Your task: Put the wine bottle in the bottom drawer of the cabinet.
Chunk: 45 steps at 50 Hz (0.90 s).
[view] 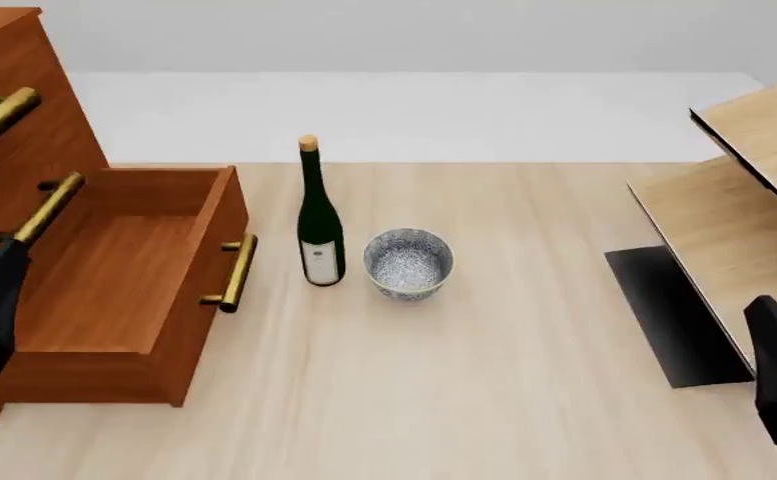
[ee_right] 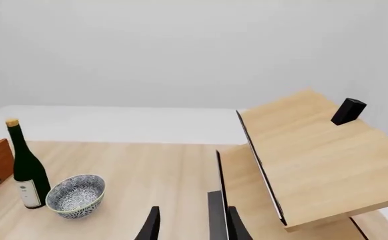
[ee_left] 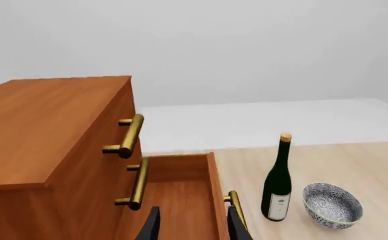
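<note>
Front view: wine bottle [view: 317,222] stands upright on the table [view: 495,380], just beside the speckled bowl [view: 408,263] and near the front of the bottom drawer [view: 108,290]. Drawer is pulled well out of the cabinet [view: 1,90], box empty, brass handle [view: 233,272] facing the bottle. So the opening step looks done and the bottle is not yet picked.

Left gripper [ee_left: 192,222] hangs over the open drawer, fingers apart with nothing between them, released. Right gripper [ee_right: 192,224] sits well apart from the bottle, near the pale shelf unit [ee_right: 307,160]; its fingers are also spread and hold nothing.

Why the layout matters: the bottle is tall and slim, so a low grasp on the body beats the neck, less tipping. The bowl almost touches the bottle on its right side, so coming in from that side risks a knock. The left arm is the closer one, though the drawer front lies between it and the bottle. The drawer looks long enough to take the bottle lying down; standing upright it would probably block closing.
</note>
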Each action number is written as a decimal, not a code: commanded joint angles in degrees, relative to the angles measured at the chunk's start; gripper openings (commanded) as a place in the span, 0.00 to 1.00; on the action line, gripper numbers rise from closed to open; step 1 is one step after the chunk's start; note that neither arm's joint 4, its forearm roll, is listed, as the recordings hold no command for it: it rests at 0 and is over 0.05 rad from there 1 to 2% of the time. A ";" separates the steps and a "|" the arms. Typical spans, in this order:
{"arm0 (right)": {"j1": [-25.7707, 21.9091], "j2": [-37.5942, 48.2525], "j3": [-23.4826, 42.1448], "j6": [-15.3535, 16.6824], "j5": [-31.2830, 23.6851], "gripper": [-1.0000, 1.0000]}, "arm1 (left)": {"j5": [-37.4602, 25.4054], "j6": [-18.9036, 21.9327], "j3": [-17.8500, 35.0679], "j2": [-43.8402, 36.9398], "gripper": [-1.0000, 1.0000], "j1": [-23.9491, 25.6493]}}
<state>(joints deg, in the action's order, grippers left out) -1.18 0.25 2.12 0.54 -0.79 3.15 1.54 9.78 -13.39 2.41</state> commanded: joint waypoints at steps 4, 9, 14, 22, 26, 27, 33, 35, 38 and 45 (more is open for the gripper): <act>-0.36 -0.12 0.80 -0.01 -0.54 1.00 | -0.61 0.45 12.54 -15.79 1.00 3.18; -0.69 -0.11 0.61 0.13 -0.63 1.00 | -3.88 0.35 18.86 -22.52 1.00 5.53; -0.95 -0.05 0.78 0.27 -0.45 1.00 | -6.84 -0.20 24.29 -28.95 1.00 6.57; -1.42 -0.12 1.00 0.48 -0.83 1.00 | -14.24 1.30 35.39 -38.67 1.00 6.13; -1.54 -0.15 1.02 0.86 -1.14 1.00 | -18.17 -1.13 40.65 -42.99 1.00 6.36; -1.55 -0.16 1.06 0.90 -1.23 1.00 | -19.47 -2.06 41.82 -44.56 1.00 6.22; -1.69 -0.17 1.24 0.79 -1.68 1.00 | -24.34 -2.84 47.11 -49.46 1.00 7.52; -1.76 -0.17 1.30 1.05 -1.74 1.00 | -25.15 -2.52 48.18 -50.70 1.00 7.52; -1.75 -0.17 1.34 0.81 -1.84 1.00 | -26.11 -5.59 49.48 -52.56 1.00 7.41; -2.29 -0.19 0.80 0.65 -1.84 1.00 | -25.59 -4.72 48.79 -55.32 1.00 7.66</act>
<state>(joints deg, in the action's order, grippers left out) -2.95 0.08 3.20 1.26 -2.39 -19.90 -1.75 55.24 -62.85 9.39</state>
